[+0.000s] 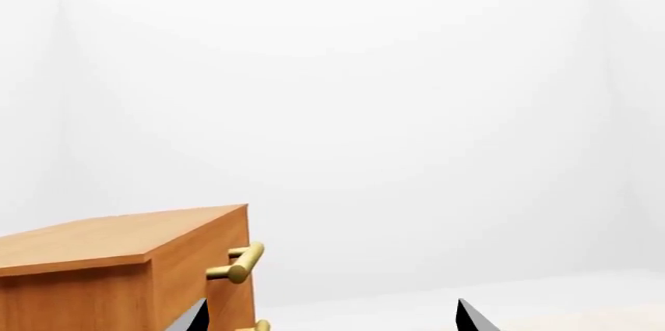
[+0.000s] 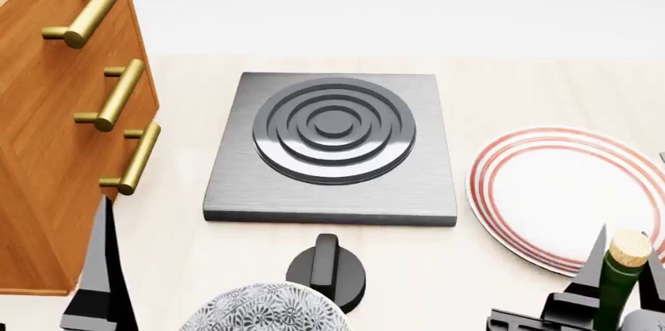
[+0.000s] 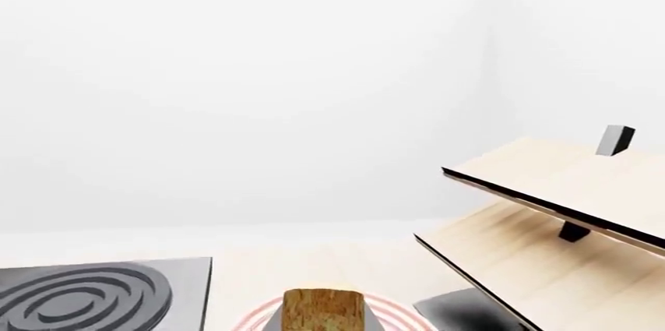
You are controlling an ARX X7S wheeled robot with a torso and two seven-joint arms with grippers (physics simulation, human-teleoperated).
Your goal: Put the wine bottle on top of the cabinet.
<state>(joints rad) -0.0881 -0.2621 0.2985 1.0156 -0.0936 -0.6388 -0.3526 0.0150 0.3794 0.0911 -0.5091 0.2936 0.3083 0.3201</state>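
Simulated kitchen: stove burner plate (image 2: 332, 144), control knob (image 2: 326, 270), dinner plate (image 2: 566, 195), wooden cabinet (image 2: 52, 152).

Between the fingers of the right claw (image 2: 621, 300), upright: the wine bottle (image 2: 617, 280), with the plate (image 2: 550, 191) on the tabletop (image 2: 488, 269) just ahead of it. Left of that claw, the knob (image 2: 327, 269) and bowl (image 2: 265, 311), the burner slab (image 2: 332, 148) beyond them. Just left of the left claw (image 2: 99, 284), the cabinet (image 2: 52, 136); right of the right claw, the slanted rack (image 3: 550, 214).

I see a hob (image 2: 332, 148) beside a striped plate (image 2: 566, 195), knob (image 2: 327, 269), patterned bowl (image 2: 265, 309), pale rack (image 3: 550, 214).
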